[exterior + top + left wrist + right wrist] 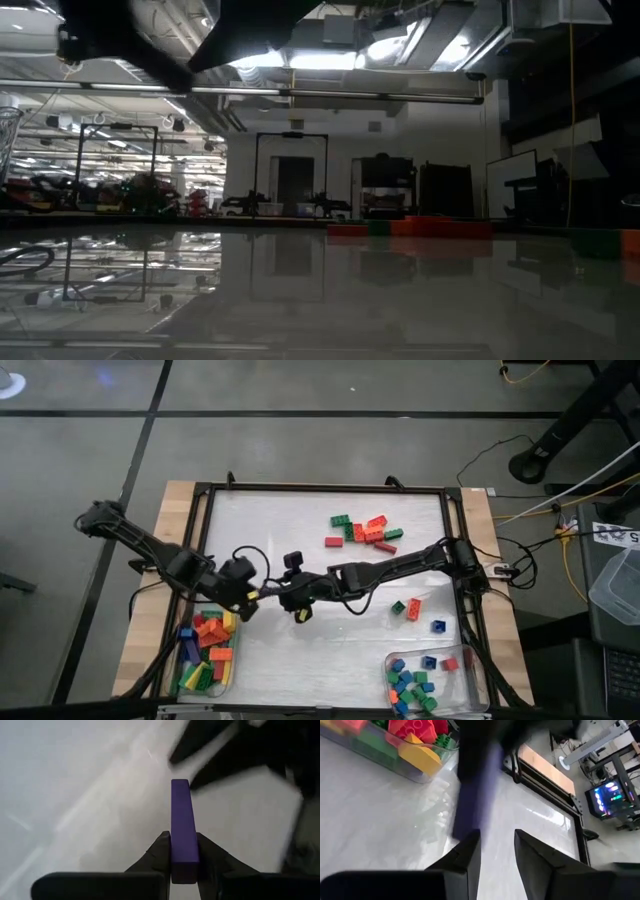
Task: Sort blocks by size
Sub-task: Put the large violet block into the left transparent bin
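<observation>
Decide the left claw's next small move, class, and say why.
Probably carry the purple brick to the left tray: the left claw is shut on this long brick, and that tray holds long ones. The right claw is open, clear of it.

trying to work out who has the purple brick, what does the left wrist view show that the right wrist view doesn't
Only the left wrist view shows the left gripper shut on the long purple brick, a finger on each side. Only the right wrist view shows the right gripper, its fingers apart with nothing between them, and the tray of mixed bricks. Both show the purple brick and the white table.
</observation>
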Available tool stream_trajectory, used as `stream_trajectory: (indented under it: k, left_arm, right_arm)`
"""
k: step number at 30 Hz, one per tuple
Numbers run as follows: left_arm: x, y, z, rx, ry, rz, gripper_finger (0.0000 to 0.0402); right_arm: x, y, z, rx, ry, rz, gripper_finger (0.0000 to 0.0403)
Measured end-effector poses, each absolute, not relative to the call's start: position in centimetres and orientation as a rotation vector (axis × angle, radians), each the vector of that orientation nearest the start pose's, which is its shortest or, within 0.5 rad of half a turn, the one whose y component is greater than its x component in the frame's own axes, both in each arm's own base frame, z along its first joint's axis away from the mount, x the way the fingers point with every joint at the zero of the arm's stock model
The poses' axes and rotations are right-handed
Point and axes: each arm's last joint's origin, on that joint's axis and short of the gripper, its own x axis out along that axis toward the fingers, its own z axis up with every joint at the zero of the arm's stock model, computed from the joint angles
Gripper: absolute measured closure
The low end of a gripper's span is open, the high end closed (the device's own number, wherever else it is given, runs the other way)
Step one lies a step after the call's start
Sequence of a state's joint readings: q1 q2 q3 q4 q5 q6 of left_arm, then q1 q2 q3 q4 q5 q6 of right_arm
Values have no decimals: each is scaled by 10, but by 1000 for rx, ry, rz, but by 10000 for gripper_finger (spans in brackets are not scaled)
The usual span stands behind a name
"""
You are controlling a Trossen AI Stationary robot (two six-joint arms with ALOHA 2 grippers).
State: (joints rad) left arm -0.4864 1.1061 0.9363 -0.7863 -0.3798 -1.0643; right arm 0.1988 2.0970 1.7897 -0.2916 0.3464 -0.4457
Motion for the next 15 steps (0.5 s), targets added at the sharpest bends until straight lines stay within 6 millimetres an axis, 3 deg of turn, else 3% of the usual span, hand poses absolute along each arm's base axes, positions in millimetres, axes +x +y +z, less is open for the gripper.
stream_trajectory:
  k: [7, 11, 15]
  left_arm:
    - [153, -98, 282, -653, 1211, 27, 355]
    - [138, -104, 279, -714, 1368, 42, 355]
    - [132, -108, 276, -761, 1404, 149, 336]
  right_arm:
    - [472, 83, 257, -576, 659, -24, 287]
    - [470, 83, 255, -567, 687, -21, 278]
    - [471, 83, 255, -567, 681, -42, 238]
